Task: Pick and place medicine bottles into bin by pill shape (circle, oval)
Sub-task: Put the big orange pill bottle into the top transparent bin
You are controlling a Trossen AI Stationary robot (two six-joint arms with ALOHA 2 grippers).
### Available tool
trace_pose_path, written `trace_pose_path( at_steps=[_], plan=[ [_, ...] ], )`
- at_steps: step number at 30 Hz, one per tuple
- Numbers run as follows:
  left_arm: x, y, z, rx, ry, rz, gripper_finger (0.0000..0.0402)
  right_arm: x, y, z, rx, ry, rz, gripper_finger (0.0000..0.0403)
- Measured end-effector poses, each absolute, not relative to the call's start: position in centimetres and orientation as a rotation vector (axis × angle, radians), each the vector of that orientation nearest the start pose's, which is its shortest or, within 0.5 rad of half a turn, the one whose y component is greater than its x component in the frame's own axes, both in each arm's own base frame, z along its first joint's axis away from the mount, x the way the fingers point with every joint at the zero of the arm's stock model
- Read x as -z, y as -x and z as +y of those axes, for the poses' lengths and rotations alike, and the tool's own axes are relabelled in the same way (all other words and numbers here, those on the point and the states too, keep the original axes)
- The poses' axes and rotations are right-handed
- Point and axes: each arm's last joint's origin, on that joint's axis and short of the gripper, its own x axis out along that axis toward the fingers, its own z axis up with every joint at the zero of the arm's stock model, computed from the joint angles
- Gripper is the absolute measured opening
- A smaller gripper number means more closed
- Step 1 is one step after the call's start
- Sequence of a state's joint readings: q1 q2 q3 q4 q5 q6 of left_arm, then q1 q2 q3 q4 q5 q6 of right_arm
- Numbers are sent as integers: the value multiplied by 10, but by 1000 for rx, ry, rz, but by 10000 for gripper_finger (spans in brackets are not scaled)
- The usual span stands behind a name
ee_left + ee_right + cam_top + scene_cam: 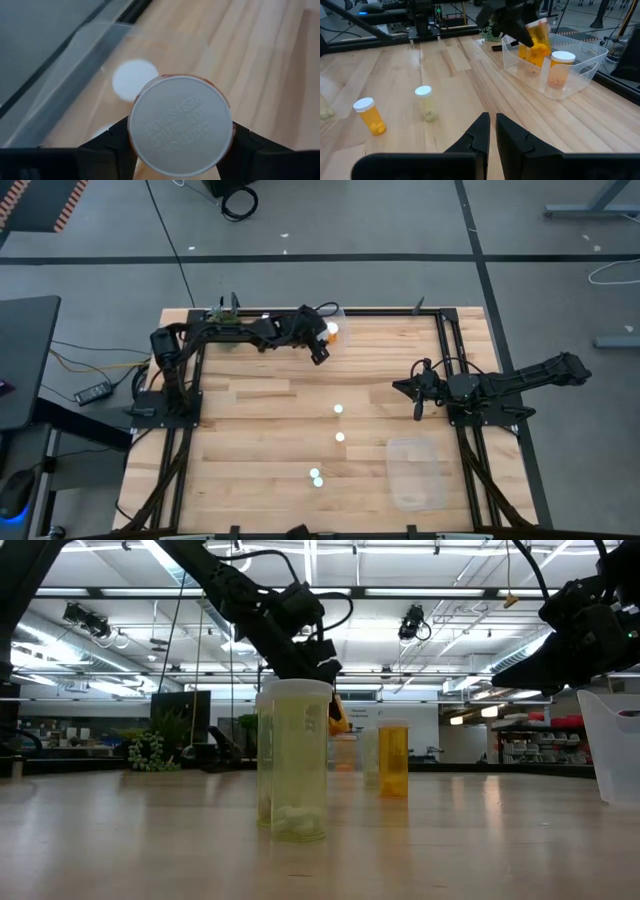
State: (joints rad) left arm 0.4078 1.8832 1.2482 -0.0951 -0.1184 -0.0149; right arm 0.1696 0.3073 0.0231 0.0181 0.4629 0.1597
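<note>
The orange bottle (538,42) is hanging tilted in the left gripper (517,31), its translucent amber body pinched between the two dark fingers, over the clear plastic bin (580,75) at the far edge of the table; in the left wrist view its round white cap (181,125), matte with raised lettering moulded in, is filling the frame with the black fingers (112,145) pressing in from either side; below it another white cap (134,79) is showing inside the bin's glossy, see-through walls; from the right wrist view that is a second orange bottle (560,67) standing upright in the bin, pale pills visible through its side.

Out on the open table, bottles are standing upright and apart: a small orange one (369,116) with orange pills settled at its bottom, and a pale, yellowish translucent one (426,103) near it; from above they are reading as white dots (339,409) down the middle of the boards, with a pair (316,476) touching nearer the front.

The right gripper (492,131) is hovering above the table's right side with its slim dark fingers drawn together on nothing; a second clear bin (416,473), rounded at the corners, is sitting near the front right; the table (260,440) is pale wooden planking in a black metal frame.
</note>
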Motion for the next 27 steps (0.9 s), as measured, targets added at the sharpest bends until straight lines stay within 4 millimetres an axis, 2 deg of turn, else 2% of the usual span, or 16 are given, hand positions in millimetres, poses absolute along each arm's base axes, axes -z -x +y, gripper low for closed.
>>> trace_pose_path(
  at_steps=[12, 27],
  plan=[
    [-181, -371, 171, -518, 102, 767, 209, -148, -111, 6, 311, -75, 228, 37],
    [-175, -370, 171, -498, 63, 810, 215, -148, -111, 6, 311, -76, 226, 37]
  ],
)
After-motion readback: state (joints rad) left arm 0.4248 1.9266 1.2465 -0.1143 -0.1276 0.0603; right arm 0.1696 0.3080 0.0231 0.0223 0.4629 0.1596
